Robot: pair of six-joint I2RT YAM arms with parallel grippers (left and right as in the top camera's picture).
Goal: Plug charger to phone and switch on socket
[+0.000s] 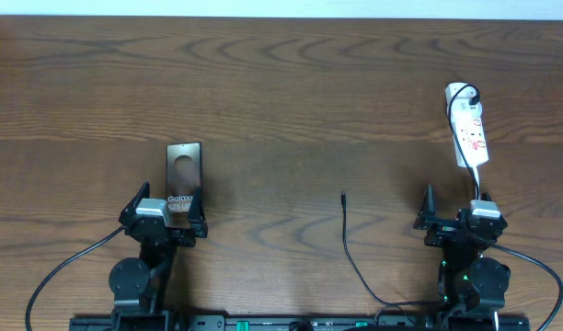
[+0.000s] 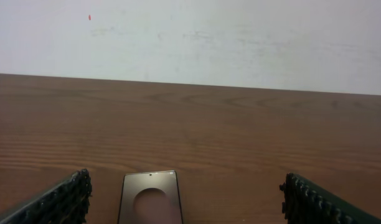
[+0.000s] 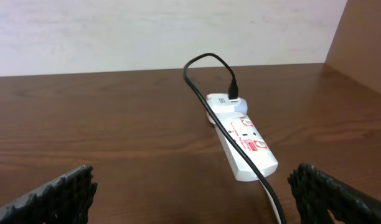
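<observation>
Resting wide apart, both claws hold nothing. The left claw [image 1: 168,216] straddles the near end of the phone [image 1: 184,170] at the desk's [image 1: 281,83] 9 o'clock, and the right claw [image 1: 458,219] sits near the socket [image 1: 467,129] at 2 o'clock. The charger [image 1: 344,221] lies loose toward 6 o'clock. Its thin tip could slip a pinch, and the glossy phone could skid when pushed.

Even, soft indoor light; sharp pictures, faint sheen on the table [image 1: 291,110], weak shadows.
</observation>
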